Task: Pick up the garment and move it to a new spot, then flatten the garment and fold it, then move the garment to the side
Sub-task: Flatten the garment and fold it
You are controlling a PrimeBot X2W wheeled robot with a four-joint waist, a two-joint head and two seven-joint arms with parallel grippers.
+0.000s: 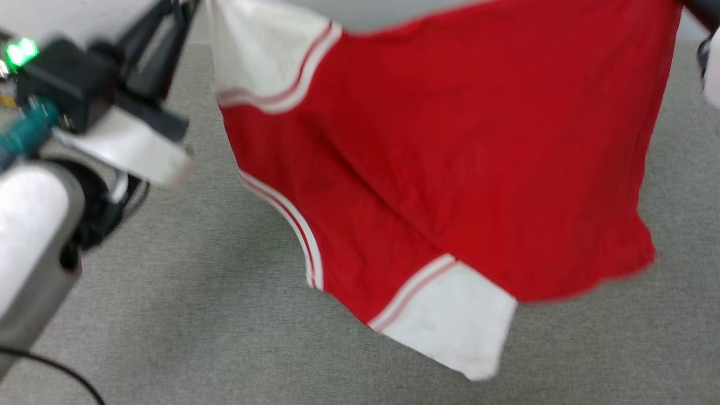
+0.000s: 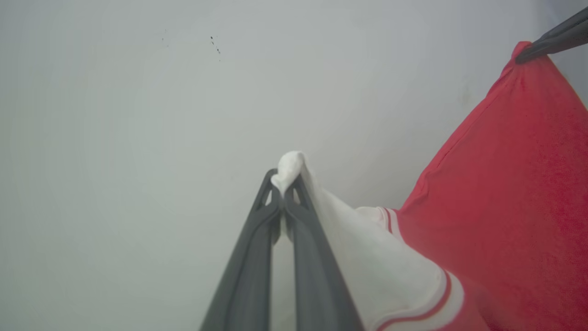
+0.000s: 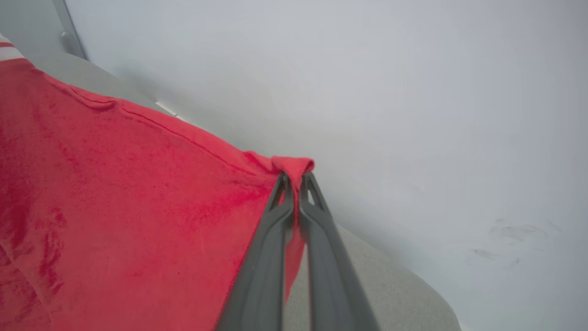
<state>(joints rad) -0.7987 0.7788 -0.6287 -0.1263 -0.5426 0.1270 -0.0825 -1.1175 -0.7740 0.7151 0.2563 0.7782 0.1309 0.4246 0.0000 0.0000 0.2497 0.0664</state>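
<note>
Red cloth bunches at the tip of the right pincer (image 3: 294, 180), which is clamped together on a corner of the garment (image 1: 450, 140) along a stitched edge. The left pincer (image 2: 282, 186) is squeezed likewise on a tuft of the white sleeve (image 2: 367, 257). Between the two grips the garment hangs in the air, plain red side toward the head camera. Its other sleeve (image 1: 450, 320) dangles over the grey bench (image 1: 169, 315), seemingly clear of it.

To carry it well, I would keep both grips firm and the arms spread so the cloth stays taut. Then lower the dangling sleeve first and draw the shirt back, so nothing tucks under. With one grip on a sleeve and one on a corner, it hangs skewed and probably needs regrasping to lie flat.

No container is involved; the garment goes onto the open bench.
</note>
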